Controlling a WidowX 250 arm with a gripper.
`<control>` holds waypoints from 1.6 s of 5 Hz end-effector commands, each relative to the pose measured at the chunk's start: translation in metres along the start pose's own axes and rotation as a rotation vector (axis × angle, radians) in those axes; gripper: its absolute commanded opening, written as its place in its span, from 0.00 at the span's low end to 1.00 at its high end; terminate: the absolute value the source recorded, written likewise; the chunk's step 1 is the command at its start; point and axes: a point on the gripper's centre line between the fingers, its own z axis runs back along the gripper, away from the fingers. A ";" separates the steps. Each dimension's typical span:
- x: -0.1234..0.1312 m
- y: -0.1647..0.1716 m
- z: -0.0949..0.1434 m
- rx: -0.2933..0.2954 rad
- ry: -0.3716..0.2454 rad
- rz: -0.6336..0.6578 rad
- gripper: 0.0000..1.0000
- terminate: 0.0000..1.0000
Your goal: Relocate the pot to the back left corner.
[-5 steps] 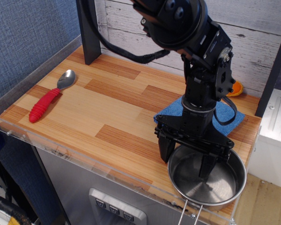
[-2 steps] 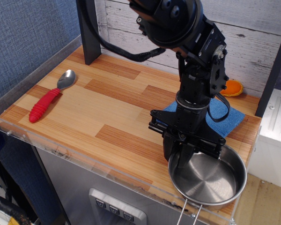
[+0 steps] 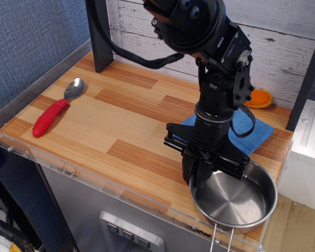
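Gripper (image 3: 198, 176) pinching the pot (image 3: 234, 195) rim at nine o'clock.
Rim hold suits dragging it toward the back left corner (image 3: 97, 63), eleven o'clock.

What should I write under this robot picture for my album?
Gripper clamped on the shiny pot's left rim at the table's front right.
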 end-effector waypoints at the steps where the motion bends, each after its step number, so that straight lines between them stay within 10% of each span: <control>1: 0.012 -0.011 0.038 -0.082 -0.108 -0.023 0.00 0.00; 5: 0.010 -0.009 0.124 -0.138 -0.271 -0.035 0.00 0.00; 8: 0.018 0.055 0.168 -0.108 -0.394 0.178 0.00 0.00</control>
